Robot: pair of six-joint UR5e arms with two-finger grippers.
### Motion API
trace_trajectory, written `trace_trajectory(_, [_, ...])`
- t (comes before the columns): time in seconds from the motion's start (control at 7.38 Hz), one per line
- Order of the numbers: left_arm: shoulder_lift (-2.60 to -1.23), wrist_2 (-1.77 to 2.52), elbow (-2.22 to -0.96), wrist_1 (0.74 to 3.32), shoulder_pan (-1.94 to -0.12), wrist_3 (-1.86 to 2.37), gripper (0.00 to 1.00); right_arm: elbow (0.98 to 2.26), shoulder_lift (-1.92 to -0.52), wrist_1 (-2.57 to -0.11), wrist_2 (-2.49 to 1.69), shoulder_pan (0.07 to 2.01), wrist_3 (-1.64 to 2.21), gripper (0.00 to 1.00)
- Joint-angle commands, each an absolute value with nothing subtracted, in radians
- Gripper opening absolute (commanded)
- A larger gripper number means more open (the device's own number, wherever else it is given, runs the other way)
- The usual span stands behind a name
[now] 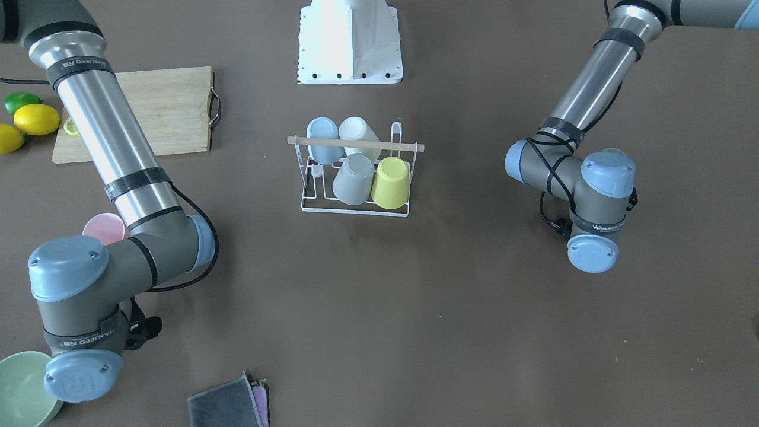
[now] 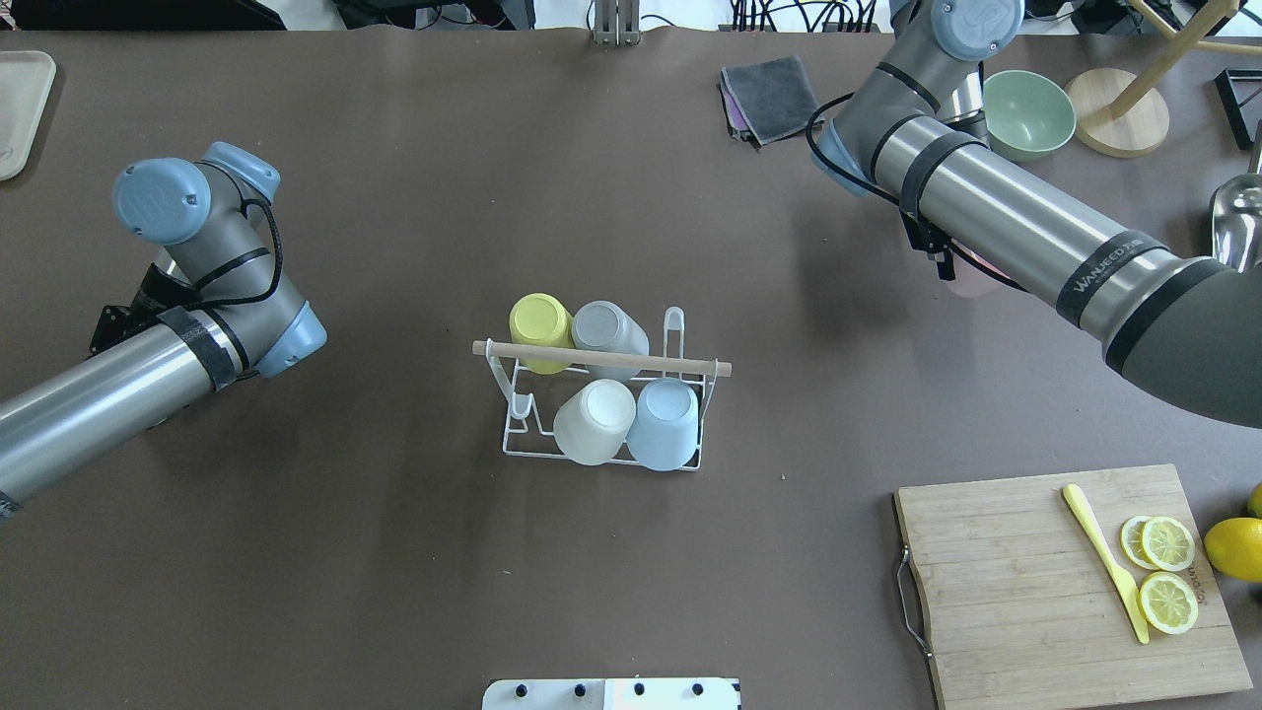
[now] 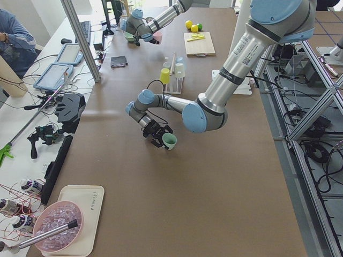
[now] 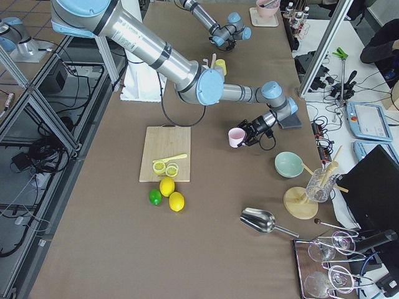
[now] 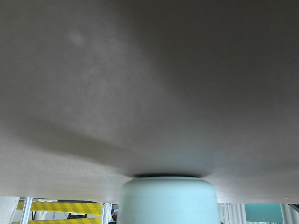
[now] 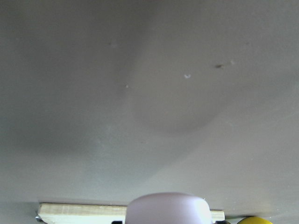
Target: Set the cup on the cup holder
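The white wire cup holder (image 2: 515, 422) with a wooden rod handle (image 1: 356, 142) stands mid-table and carries several upturned cups: yellow, grey, white and blue. One prong at each end is bare (image 1: 314, 178). My left gripper (image 3: 161, 140) is shut on a mint green cup (image 3: 170, 142), held tilted just above the table, well to the holder's left. That cup fills the bottom of the left wrist view (image 5: 169, 200). My right gripper (image 4: 246, 134) is shut on a pink cup (image 4: 236, 137), which also shows in the front view (image 1: 102, 225) and the right wrist view (image 6: 168, 208). The fingers are hidden by the arms.
A wooden cutting board (image 2: 1025, 592) with lemon slices and a yellow knife lies at the near right, with whole lemons (image 1: 35, 118) beside it. A green bowl (image 2: 1028, 113), folded cloths (image 2: 769, 94) and a wooden stand (image 2: 1114, 123) sit at the far right.
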State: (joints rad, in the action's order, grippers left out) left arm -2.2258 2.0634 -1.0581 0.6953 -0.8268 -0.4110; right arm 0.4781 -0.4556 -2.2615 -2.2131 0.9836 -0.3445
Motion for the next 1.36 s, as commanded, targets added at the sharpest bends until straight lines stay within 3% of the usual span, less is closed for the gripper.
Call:
trace_trajectory(0.0, [-2.227, 2.066, -1.083, 0.693, -0.831, -0.411, 0.54, 0.567, -0.428, -2.267, -2.218, 1.041, -0.348, 0.0])
trace_trajectory(0.54, [-2.226, 2.077, -1.38, 0.736, -0.864, -0.151, 0.55, 0.788, -0.478, -2.226, -2.253, 1.085, -0.334, 0.0])
trace_trajectory(0.95, [-2.218, 2.072, -1.52, 0.948, -0.865, 0.084, 0.48, 0.967, -0.592, -2.044, -2.267, 1.083, -0.169, 0.0])
trace_trajectory(1.22, [-2.214, 2.065, -1.619, 1.001, -0.864, 0.095, 0.48, 1.093, -0.667, -1.905, -2.281, 1.063, -0.041, 0.0])
